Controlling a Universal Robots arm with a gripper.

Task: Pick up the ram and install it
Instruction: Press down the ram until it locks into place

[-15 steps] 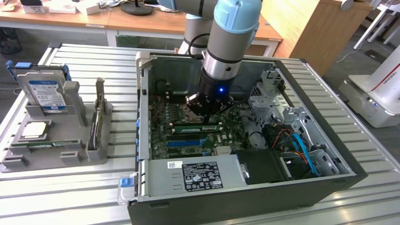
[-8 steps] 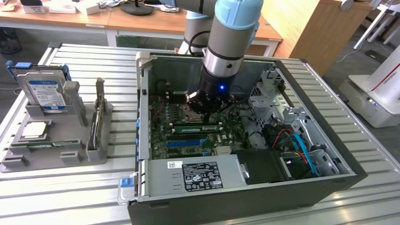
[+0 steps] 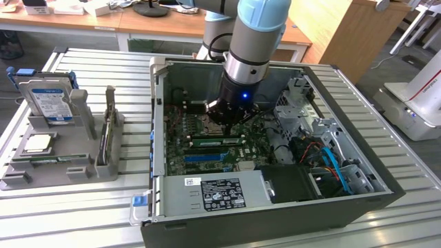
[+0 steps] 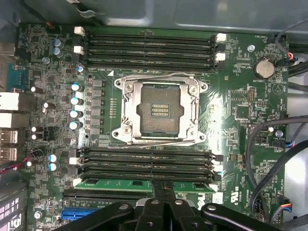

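Green stick is basically where it belongs now: the ram (image 4: pixel 144 183) sits along the slot in the lower bank nearest my wrist camera, just past the three empty black slots (image 4: pixel 147 161) below the open CPU socket (image 4: pixel 159 109). My gripper (image 4: pixel 163 192) is pinched shut right on the middle of its top edge, fingers (image 4: pixel 157 190) squeezed together with no gap I can see, so I'm either clamped on the edge or pressing down on it. Honestly can't tell which from here.

For doing this bit well, my take is: push straight down, no rocking, and keep the force centred so both ends go in evenly. The white latch (image 4: pixel 215 186) at one end looks close to the board's corner, but I can't say it has clicked. If one end rides higher, I'd guess the notch isn't lined up, and forcing it could bend the motherboard (image 4: pixel 240 106).

From the exterior view I'm deep inside the open computer case (image 3: pixel 386 194), and the grey parts holder (image 3: pixel 41 178) sits well apart on the table, toward that view's left.
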